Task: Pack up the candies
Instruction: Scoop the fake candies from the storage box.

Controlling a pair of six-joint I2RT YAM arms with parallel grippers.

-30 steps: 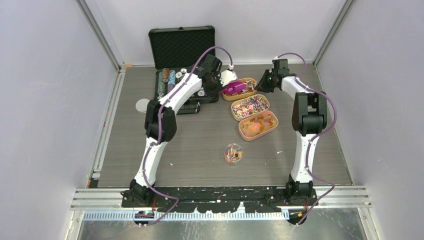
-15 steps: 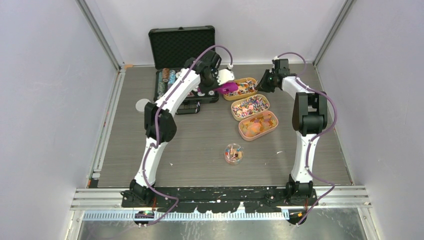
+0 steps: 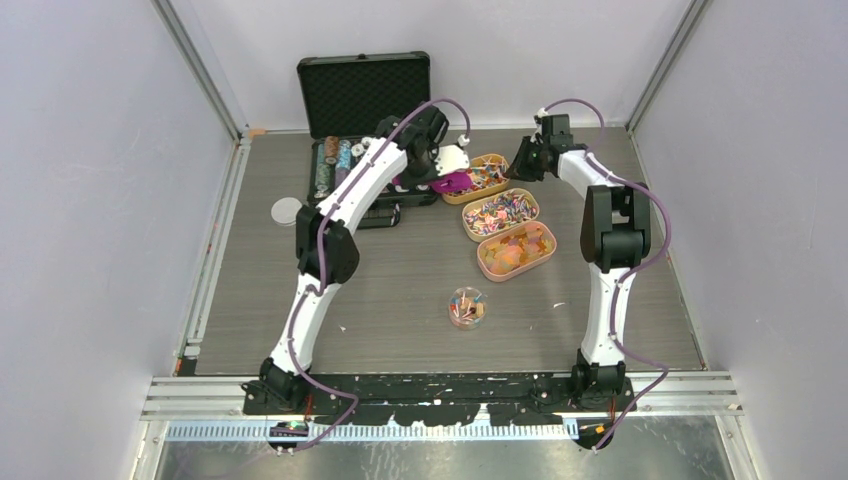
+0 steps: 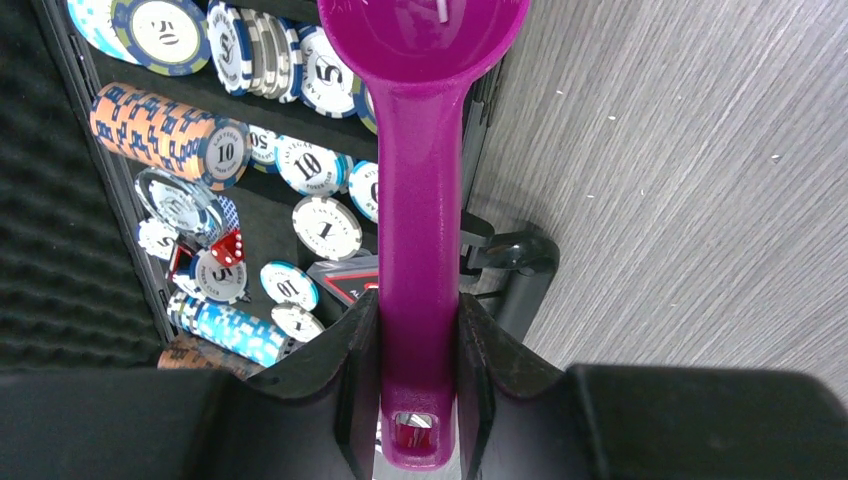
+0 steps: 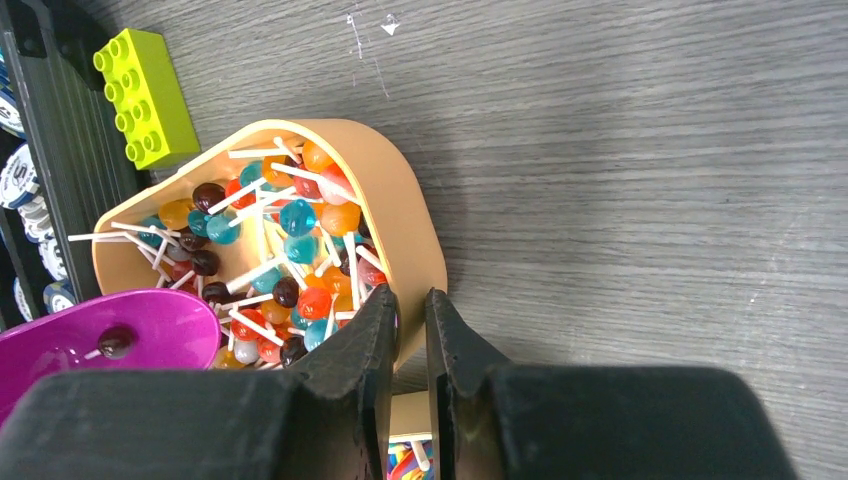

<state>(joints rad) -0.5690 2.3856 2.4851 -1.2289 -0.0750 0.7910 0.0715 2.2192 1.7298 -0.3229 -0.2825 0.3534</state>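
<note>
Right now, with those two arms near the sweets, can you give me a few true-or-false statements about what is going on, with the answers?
1. The left gripper clamps the magenta scoop by its handle. True.
2. The scoop is heaped with sweets. False: only one dark lollipop shows in its bowl.
3. The right gripper pinches the rim of the lollipop tray. True.
4. The lime green block lies inside that tray. False: it lies on the table, outside the tray.
5. The small round tub is empty. False: it holds a few candies.
</note>
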